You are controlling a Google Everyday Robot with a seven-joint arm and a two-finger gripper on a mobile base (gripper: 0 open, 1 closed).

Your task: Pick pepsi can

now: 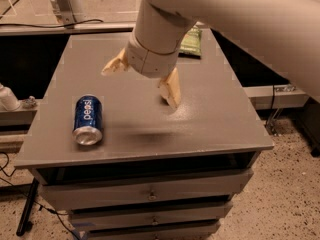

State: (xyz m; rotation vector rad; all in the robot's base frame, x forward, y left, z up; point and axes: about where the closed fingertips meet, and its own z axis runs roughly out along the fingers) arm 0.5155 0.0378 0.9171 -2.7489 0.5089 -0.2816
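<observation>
The pepsi can lies on its side near the front-left corner of the grey worktop, one silver end towards the front edge and the lettering facing up. Lying like this it could roll if nudged from the side, and its long round body is what a grasp would have to close across. The tool hangs above the middle of the worktop, apart from the can, with its two fingers spread wide and holding nothing. I judge that spread is meant for straddling the can. A green chip bag shows behind the arm at the far edge, well apart from the can and so out of the way. The grasp is not yet begun: the tool must cross to the can and come down over it
</observation>
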